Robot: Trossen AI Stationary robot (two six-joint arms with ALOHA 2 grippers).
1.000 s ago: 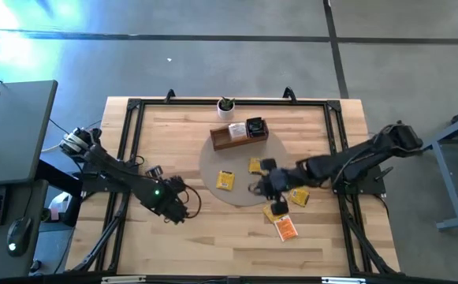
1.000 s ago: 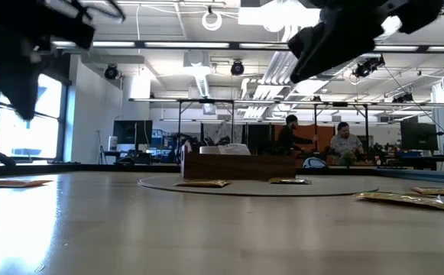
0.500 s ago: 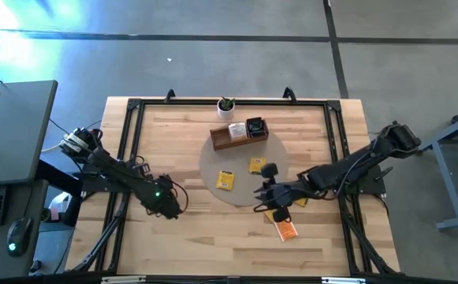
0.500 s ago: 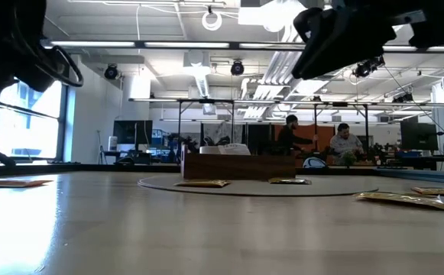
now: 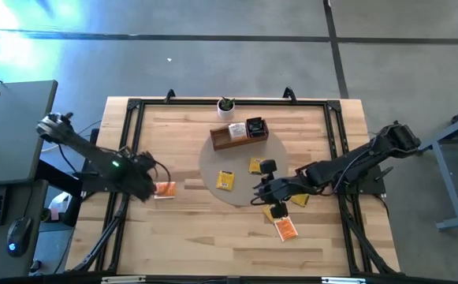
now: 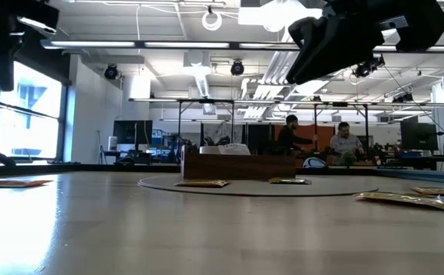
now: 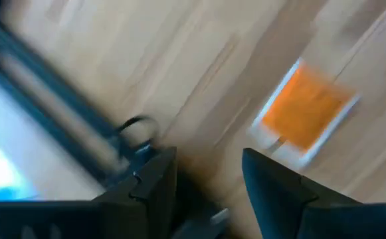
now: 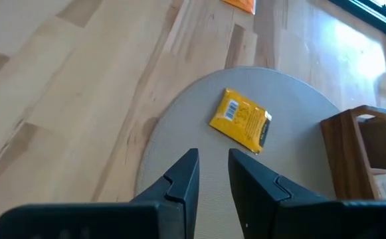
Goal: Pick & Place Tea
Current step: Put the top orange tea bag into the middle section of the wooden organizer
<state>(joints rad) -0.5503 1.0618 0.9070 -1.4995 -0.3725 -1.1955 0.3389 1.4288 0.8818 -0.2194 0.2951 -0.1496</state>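
Observation:
An orange tea sachet (image 5: 164,190) (image 7: 305,114) lies flat on the wooden table near its left side. My left gripper (image 5: 147,186) (image 7: 209,179) stands open just left of it, touching nothing. Two yellow sachets (image 5: 225,180) (image 5: 256,165) lie on the round grey mat (image 5: 213,170). My right gripper (image 5: 258,189) (image 8: 212,169) hovers over the mat's right part, its fingers a little apart with nothing between them; one yellow sachet (image 8: 240,126) lies ahead of it. More sachets (image 5: 298,198) (image 5: 286,229) lie on the table right of the mat.
A brown wooden compartment tray (image 5: 239,134) (image 6: 237,164) stands at the mat's far edge, with a small white plant pot (image 5: 226,106) behind it. A black frame (image 5: 130,142) runs round the table. People sit in the room beyond the table.
My left gripper has drawn back toward the table's left and far edges, and the orange sachet now shows flat on the table where the gripper stood. My right gripper has stayed in place over the mat.

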